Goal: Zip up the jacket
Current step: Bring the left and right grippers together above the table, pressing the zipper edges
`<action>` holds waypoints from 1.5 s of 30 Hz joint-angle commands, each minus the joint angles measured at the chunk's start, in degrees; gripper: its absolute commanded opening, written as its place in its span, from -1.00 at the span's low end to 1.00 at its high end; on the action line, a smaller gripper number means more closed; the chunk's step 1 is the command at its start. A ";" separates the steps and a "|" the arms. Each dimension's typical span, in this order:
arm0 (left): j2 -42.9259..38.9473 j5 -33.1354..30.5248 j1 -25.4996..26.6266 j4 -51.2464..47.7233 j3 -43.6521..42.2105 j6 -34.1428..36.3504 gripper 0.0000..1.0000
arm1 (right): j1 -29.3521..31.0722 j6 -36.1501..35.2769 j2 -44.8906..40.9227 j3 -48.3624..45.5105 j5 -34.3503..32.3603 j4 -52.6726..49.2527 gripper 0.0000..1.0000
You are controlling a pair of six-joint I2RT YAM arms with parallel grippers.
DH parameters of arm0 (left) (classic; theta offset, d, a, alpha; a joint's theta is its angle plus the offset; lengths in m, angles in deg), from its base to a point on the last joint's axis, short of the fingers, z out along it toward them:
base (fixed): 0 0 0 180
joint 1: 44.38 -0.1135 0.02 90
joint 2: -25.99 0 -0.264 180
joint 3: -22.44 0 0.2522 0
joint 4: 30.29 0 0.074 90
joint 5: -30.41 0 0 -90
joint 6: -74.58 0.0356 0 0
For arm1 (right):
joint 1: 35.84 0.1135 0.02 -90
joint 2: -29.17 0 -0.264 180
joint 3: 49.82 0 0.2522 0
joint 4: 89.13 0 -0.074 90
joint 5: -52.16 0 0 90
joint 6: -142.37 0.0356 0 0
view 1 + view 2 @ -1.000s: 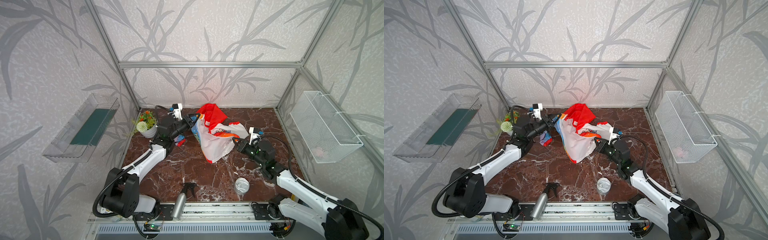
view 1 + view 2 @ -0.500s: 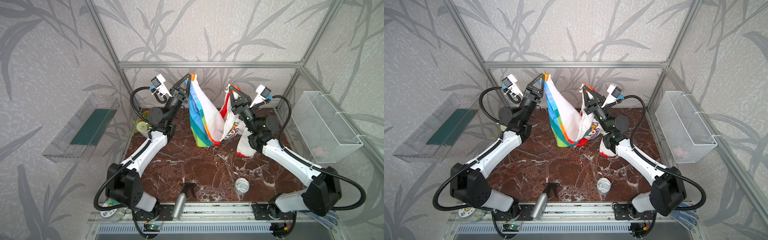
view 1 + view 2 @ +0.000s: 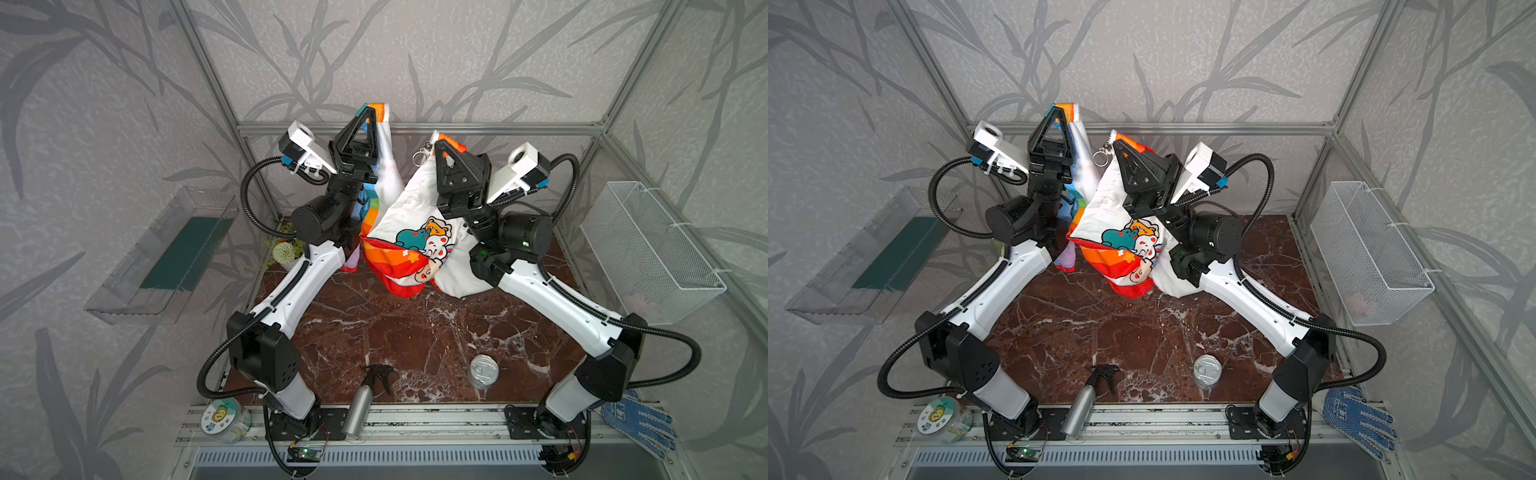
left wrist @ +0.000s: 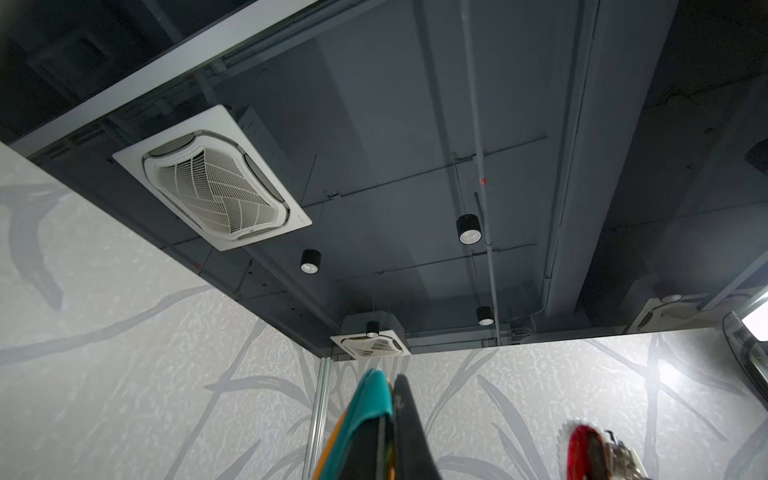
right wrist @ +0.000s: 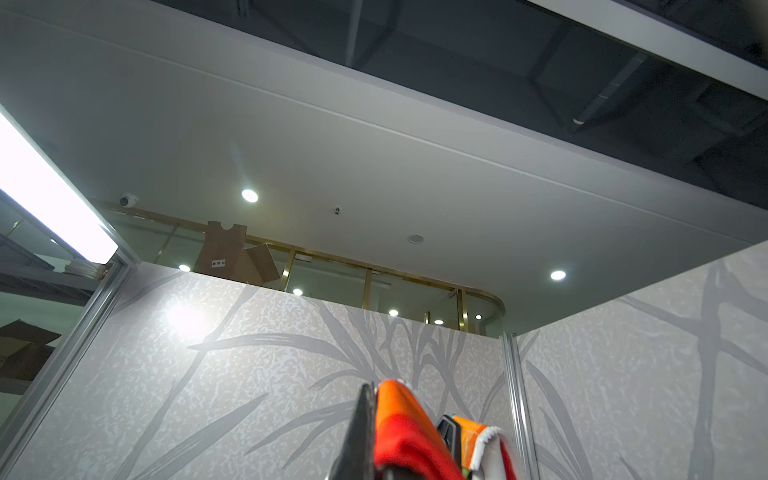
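Jaws of both grippers were closed on fabric. I read the left gripper [image 3: 367, 111] as pinched on one upper corner of the jacket [image 3: 415, 237], at a teal and orange stripe. The right gripper [image 3: 439, 144] was clamped on the opposite corner, at an orange and red edge beside the white zipper teeth. Each wrist view showed coloured cloth pressed into the closed tips.

Both grippers pointed upward, near each other but apart, high above the table [image 3: 395, 332]. The jacket hung between them, unzipped, with white lining and the cartoon-animal panel showing. I could not tell whether its lower folds touched the table. The zipper pull [image 3: 418, 158], a metal ring, dangled just beside the right gripper.

Toward the front of the table, a spray bottle [image 3: 360, 406] lay on its side and a can [image 3: 484, 370] stood upright, both well apart from the jacket. A wire basket [image 3: 648, 249] hung on the right wall. A blue dotted glove [image 3: 638, 424] lay at the front right corner.
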State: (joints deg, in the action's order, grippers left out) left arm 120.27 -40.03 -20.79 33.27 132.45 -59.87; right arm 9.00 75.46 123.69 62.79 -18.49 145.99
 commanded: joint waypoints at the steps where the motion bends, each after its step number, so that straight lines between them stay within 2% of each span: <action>1: -0.48 0.23 0.61 3.89 2.80 0.67 -1.00 | -0.04 -0.66 1.68 4.67 -0.25 3.21 -1.00; 11: -3.89 1.29 4.44 3.81 0.83 3.49 -1.00 | 2.62 4.80 4.40 6.78 -2.97 2.11 -1.00; 18: -4.63 3.48 6.90 3.87 2.27 6.53 -1.00 | 5.03 5.48 6.15 7.85 -4.12 4.68 -1.00; 23: -5.46 3.82 7.61 3.84 2.01 7.87 -1.00 | 5.64 10.29 8.67 11.11 -5.54 8.85 -1.00; 31: -7.38 3.42 8.93 3.82 0.16 10.84 -1.00 | 6.58 10.13 7.73 11.06 -5.16 8.05 -1.00; 45: -7.71 3.34 9.54 3.88 -0.92 11.22 -1.00 | 7.80 10.80 7.34 11.06 -5.78 7.61 -1.00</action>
State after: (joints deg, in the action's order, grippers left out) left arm 114.13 -37.17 -11.58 34.38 132.04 -49.46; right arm 16.17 85.50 133.02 72.14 -23.49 150.80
